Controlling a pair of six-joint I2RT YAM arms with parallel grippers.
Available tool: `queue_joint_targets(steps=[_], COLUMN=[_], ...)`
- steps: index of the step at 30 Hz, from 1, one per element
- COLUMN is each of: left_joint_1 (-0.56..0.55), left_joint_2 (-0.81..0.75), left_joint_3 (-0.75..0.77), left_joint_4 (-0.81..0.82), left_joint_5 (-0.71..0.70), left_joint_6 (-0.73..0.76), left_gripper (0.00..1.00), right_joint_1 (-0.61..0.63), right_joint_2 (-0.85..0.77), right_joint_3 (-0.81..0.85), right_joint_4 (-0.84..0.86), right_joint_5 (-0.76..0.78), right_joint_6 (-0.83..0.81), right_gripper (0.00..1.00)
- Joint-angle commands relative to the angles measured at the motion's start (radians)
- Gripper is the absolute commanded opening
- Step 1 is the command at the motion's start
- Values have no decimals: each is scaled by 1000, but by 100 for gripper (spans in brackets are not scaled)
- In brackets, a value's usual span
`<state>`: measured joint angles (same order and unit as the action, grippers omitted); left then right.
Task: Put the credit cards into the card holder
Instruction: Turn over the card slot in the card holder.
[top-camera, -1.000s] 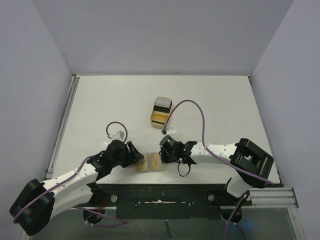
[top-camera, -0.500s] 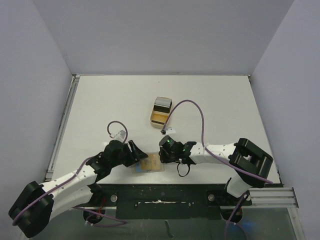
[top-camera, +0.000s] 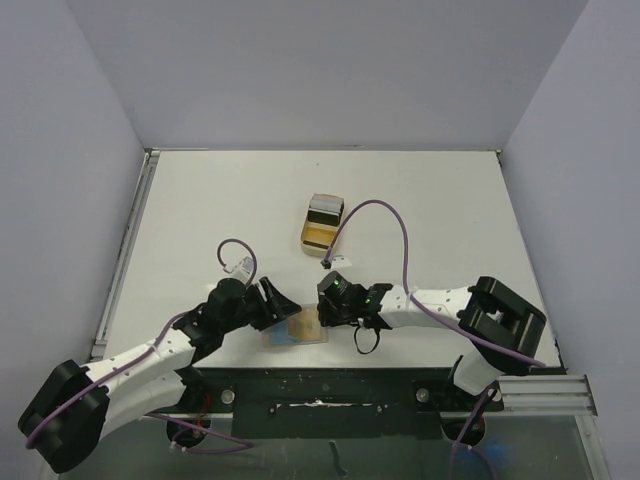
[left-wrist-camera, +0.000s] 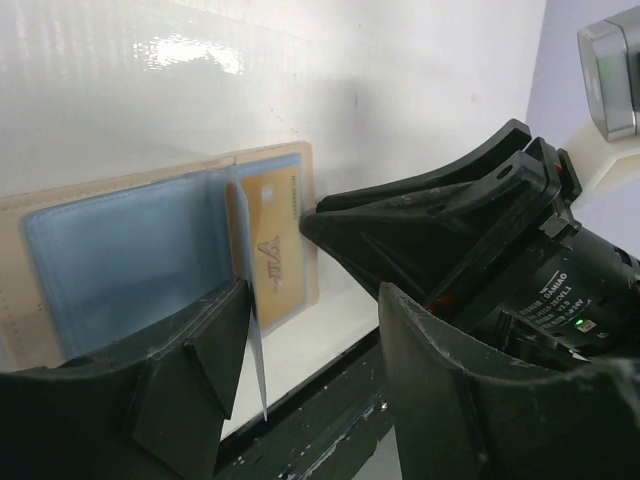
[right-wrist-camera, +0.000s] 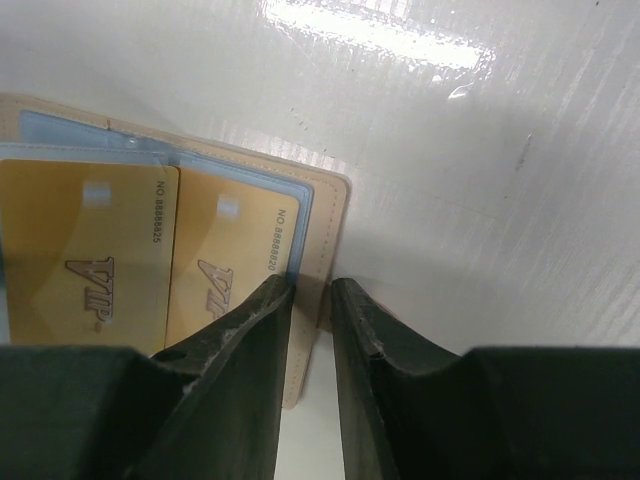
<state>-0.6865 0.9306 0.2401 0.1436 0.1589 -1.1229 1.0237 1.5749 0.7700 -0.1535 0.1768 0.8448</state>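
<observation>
The card holder (top-camera: 298, 330) lies open and flat on the white table (top-camera: 200, 210). It is close to the near edge, right between your 2 grippers. You can see 2 gold cards (right-wrist-camera: 85, 260) side by side in its clear pockets.

Your left gripper (left-wrist-camera: 312, 310) is raised at the holder's left side, and its fingers are spread wide. Nothing is squeezed between them. 1 thin see-through page (left-wrist-camera: 257, 350) stands up on its edge just beside the left finger (left-wrist-camera: 190, 380).

Your right gripper (right-wrist-camera: 312, 290) is at the holder's right edge. Its 2 fingers are almost together, with only a thin gap. 1 fingertip (right-wrist-camera: 265, 300) sits on the tan edge, and the other is just off it, over the table. You cannot tell if it pinches the edge or only presses on it.

Further back, well apart from both grippers, a tan tray (top-camera: 318, 238) holds grey-white cards (top-camera: 326, 207).
</observation>
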Motion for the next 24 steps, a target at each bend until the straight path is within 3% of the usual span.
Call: queue_joint_targets(steps=[1,15,24], left_joint_1=[-15,-37,-38], left_joint_2=[29,111,116], left_joint_3=[25,34,44], left_joint_4=[148,235,228], left_joint_5=[45,59,46], left_joint_6=[-16,-24,-1], left_gripper=[52,52,52], right_joint_1=[8,-1,-79], right_joint_2=[-56,-194,-294], right_joint_3=[-3,-46,-17], right_joint_4=[-8,-66,-92], right_joint_5=[54,173,207], right_joint_6=[-12,-1,-103], right_gripper=[27,33,36])
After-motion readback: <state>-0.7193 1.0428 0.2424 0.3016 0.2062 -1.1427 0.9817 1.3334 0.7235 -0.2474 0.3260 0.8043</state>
